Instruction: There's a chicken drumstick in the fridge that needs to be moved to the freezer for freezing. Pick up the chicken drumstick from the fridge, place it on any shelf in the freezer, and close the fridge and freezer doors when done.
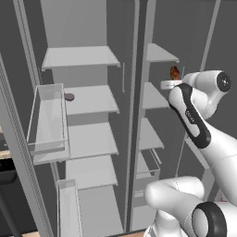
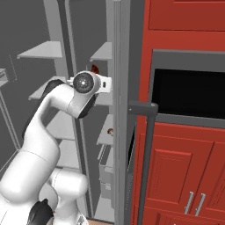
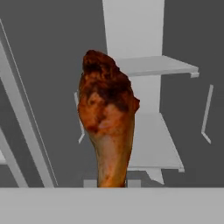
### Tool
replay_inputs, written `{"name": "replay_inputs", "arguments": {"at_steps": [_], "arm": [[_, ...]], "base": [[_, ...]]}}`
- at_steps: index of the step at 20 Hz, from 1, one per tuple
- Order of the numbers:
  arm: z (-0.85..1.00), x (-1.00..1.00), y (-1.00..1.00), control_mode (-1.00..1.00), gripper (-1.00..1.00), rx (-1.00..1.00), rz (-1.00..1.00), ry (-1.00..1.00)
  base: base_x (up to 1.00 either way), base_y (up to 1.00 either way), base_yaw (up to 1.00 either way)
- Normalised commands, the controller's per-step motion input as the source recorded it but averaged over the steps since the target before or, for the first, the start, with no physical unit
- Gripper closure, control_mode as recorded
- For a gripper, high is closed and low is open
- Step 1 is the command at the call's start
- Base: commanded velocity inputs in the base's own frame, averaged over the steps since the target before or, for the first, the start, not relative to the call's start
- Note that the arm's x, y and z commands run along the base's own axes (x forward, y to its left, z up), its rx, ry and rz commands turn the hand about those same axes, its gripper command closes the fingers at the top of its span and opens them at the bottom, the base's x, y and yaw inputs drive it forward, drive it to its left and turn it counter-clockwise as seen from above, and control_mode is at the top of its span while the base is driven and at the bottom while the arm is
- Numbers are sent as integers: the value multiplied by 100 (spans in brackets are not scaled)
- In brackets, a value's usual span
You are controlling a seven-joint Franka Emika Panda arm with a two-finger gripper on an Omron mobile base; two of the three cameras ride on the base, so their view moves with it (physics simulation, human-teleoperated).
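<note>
Browned chicken drumstick (image 3: 107,118) pinched by its narrow end in the gripper (image 3: 112,183), held up in front of the open shelves.
Keep the pinch tight, swing slowly to a freezer shelf (image 1: 88,99), set down flat before letting go.

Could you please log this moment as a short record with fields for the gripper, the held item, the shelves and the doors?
gripper: gripper shut on the chicken drumstick, raised in front of the open compartments
held item: drumstick upright in the hand view, narrow end down between the fingertips
shelves: grey shelf carries a small dark item
doors: door bin swung out, so doors open
</note>
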Motion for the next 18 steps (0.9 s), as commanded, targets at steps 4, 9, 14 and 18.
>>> {"name": "replay_inputs", "arguments": {"at_steps": [4,9,14,18], "arm": [[51,6,-3,-100,100,0,0,-1],[32,35,0,-100,100,0,0,0],[46,17,0,-100,100,0,0,0],[39,34,0,-100,100,0,0,-1]], "base": [[0,0,0],[0,0,0],[0,0,0],[0,0,0]]}}
